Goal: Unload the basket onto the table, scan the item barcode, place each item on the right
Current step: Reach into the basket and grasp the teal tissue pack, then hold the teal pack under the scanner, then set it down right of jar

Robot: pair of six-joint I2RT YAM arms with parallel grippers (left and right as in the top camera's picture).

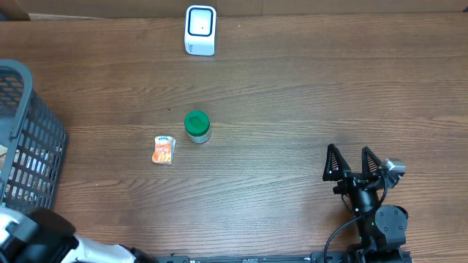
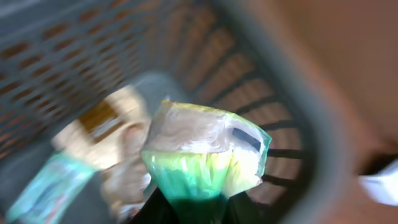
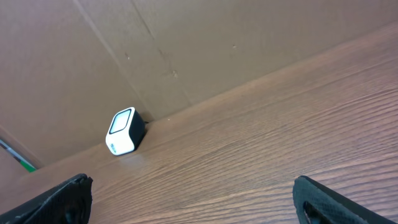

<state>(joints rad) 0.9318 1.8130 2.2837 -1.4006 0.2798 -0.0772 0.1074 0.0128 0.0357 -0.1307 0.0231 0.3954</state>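
Your left gripper [image 2: 189, 211] is closed on the green lower end of a yellow-green soft plastic pouch [image 2: 205, 149], held above the grey slatted plastic basket [image 2: 298, 93] at the 9 o'clock edge of the brown wooden table [image 1: 292, 95]. Judge the pouch light, limp and slick: it will likely sag and crinkle, so a pinch on one end may let the rest droop or twist. A hold nearer the sealed edge, clear of the dark label patch toward 2 o'clock on its face, would serve better. Whether that patch is the barcode cannot be confirmed, as the left wrist view is heavily blurred. Other packets beneath, one tan and one teal, are smeared beyond reading. From overhead, the basket's interior and the left gripper are cut off at the frame's edge, so the pouch is unseen there. Your right gripper [image 1: 352, 162] stands fully open and empty at 4 o'clock. The white box-shaped scanner [image 1: 200, 30] sits at 12 o'clock, well apart from the basket.
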